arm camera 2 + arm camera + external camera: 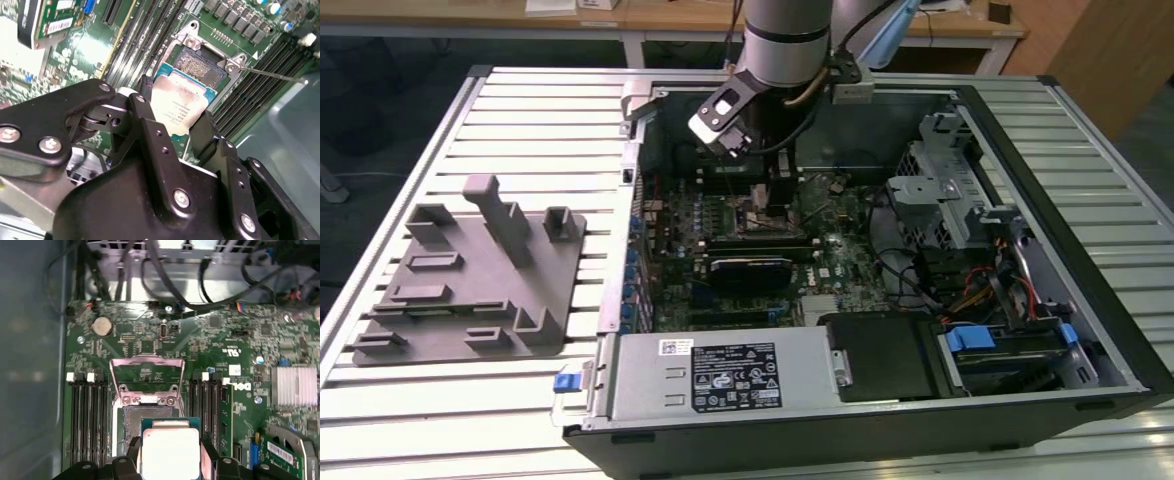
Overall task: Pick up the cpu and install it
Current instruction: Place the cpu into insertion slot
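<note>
The cpu (181,109), a small square chip with a silvery top and green rim, sits between the black fingers of my gripper (176,107), which is shut on it. In the first wrist view the cpu (170,452) hangs just short of the open dark socket (131,424), covering part of it. The socket's pin field (202,67) shows beyond the chip. The metal load plate (146,377) stands swung up. In the exterior view my gripper (767,190) is low inside the open computer case, over the green motherboard (841,265).
A grey fixture tray (467,285) with upright posts lies on the slatted table at the exterior view's left. Memory slots (85,415) flank the socket. A finned heatsink (295,385), cables (907,250), drive cages (941,185) and the power supply (720,375) crowd the case.
</note>
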